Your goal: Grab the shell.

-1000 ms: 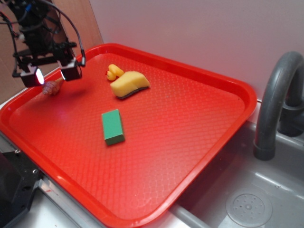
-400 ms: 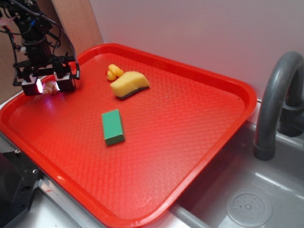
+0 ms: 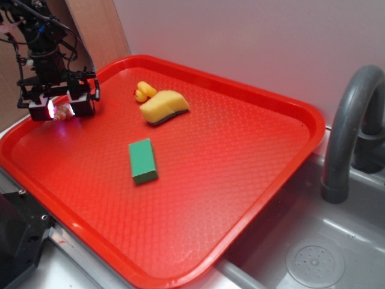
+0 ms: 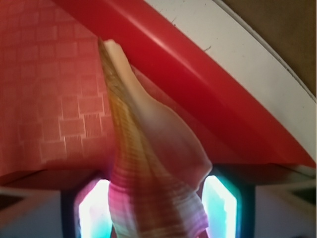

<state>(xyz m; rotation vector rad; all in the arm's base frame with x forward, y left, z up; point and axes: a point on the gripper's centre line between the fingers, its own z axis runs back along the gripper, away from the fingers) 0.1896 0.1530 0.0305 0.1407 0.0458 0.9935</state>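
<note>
Now your tool (image 3: 60, 109) is down at the far left edge of the red tray (image 3: 252, 180), its sides around the shell (image 4: 148, 163). It is already pinching. Keep squeezing gently and lift straight up.

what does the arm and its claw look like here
The arm is black, built of blocky segments, with thin black cables looping loosely around it. The claw is a black crossbar carrying two chunky black fingers. Their inner pads glow, white and pinkish from outside; in the wrist view the pads shine pale cyan-white inside dark frames. No markings are readable.
</note>
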